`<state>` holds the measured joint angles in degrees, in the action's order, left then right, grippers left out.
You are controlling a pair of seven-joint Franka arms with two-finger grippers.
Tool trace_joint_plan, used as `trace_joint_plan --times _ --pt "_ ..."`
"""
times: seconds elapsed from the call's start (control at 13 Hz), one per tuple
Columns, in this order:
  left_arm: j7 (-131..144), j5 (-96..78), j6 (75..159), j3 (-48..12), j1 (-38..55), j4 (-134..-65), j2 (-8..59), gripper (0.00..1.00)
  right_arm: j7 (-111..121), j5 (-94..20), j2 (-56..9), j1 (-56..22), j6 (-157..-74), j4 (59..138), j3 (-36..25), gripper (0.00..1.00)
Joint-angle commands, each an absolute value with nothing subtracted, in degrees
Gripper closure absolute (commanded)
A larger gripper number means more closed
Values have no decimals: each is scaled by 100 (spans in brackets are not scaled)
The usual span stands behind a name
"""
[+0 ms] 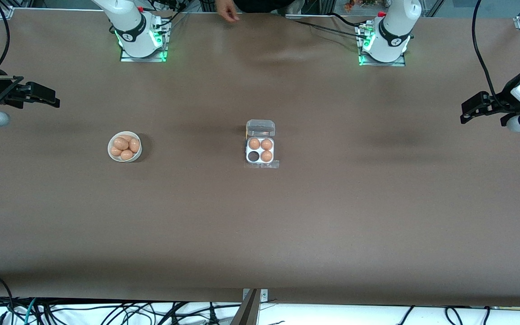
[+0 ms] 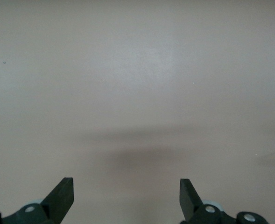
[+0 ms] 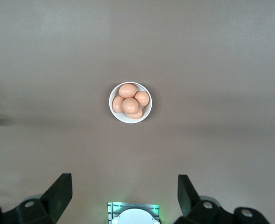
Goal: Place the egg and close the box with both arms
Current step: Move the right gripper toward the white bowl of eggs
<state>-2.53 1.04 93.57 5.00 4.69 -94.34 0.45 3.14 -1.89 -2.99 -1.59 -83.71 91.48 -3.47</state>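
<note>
Front view: box point(image 1: 260, 150) mid-table, well apart from both open-jawed grippers

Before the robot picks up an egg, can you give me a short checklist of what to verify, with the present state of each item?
1. Small clear-plastic egg box has its lid open: ok.
2. One cell free: ok; three brown eggs are inside, and the cell nearer the front camera toward the right arm's end is empty.
3. Orange-brown eggs available in the round white bowl: ok.
4. Right end effector open and empty: ok; it is high over the table at the right arm's end.
5. Left end effector open and empty: ok; it waits over bare table.
</note>
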Motion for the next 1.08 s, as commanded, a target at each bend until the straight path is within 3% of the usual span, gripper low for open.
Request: trace_joint_plan --times 0.0,0.46,0.77,1.0 --pt "-193 176 9272 422 492 -9299 79 0 281 -132 -79 -62 -8464 9378 -255 0" --pt "-185 176 9272 404 483 -9308 79 0 290 -123 70 -70 -8779 9745 -237 0" --pt "-202 176 9272 404 483 -9308 79 0 150 -114 571 -70 -9981 11272 -176 0" --pt "-185 176 9272 387 492 -9299 88 0 36 -114 563 -79 -11096 12213 -27 0"
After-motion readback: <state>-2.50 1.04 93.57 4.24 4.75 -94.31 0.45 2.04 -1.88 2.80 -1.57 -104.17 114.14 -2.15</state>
